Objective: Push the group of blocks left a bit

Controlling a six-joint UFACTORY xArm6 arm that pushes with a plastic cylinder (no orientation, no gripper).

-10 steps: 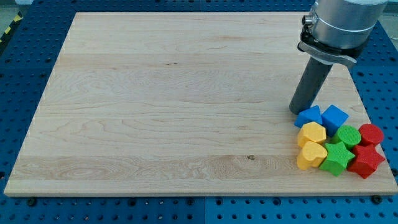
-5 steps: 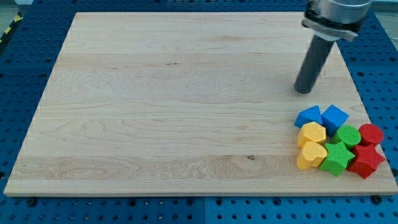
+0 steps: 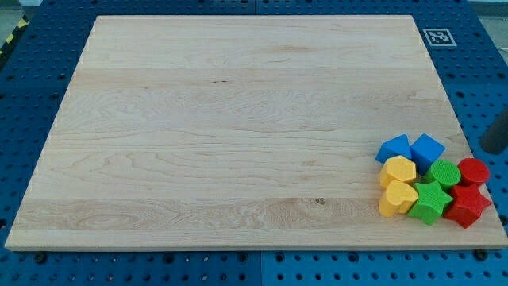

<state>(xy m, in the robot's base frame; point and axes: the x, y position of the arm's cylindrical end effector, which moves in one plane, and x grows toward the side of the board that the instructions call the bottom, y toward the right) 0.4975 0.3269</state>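
Note:
Several blocks sit packed together at the board's lower right: a blue triangular block (image 3: pixel 394 148), a blue cube (image 3: pixel 428 150), a yellow hexagon (image 3: pixel 398 171), a yellow heart (image 3: pixel 397 198), a green star (image 3: pixel 429 202), a green cylinder (image 3: pixel 445 172), a red cylinder (image 3: pixel 474 171) and a red star (image 3: pixel 467 206). My tip (image 3: pixel 493 148) shows only as a dark stub at the view's right edge. It stands off the board, to the right of the blue cube and just above the red cylinder, apart from both.
The wooden board (image 3: pixel 238 127) lies on a blue pegboard table (image 3: pixel 24 119). A black-and-white marker tag (image 3: pixel 439 36) sits off the board's top right corner. The block group lies close to the board's right and bottom edges.
The rod has moved from above the blue blocks up the board, then swung right and down past the board's right edge. The blocks have not moved.

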